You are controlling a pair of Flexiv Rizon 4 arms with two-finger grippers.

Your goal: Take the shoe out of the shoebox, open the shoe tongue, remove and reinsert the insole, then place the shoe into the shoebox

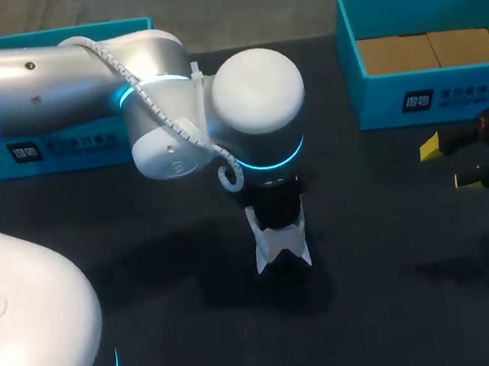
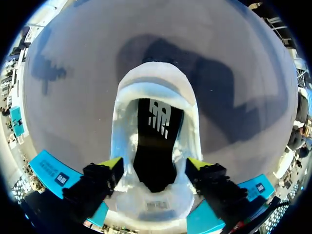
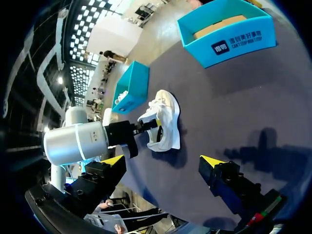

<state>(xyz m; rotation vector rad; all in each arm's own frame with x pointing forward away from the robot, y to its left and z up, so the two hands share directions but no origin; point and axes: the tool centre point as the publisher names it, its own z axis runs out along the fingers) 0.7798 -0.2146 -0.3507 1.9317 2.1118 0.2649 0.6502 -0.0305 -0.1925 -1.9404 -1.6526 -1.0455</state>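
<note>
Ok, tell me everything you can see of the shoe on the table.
The shoe is white, of what looks like soft fabric, resting sole-down on the dark table. Its mouth gapes, showing a black insole with a white mark. The left gripper hangs over its tongue end, open fingers straddling the collar. From the head view the left arm hides most of it.

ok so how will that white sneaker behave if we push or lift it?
The white soft-sided sneaker likely flexes at the collar: its upper looks thin and wrinkled, so it is probably light too. It seems to sit sole-down on the dark table, so a low push should slide it, while a high one might tip it.
</note>
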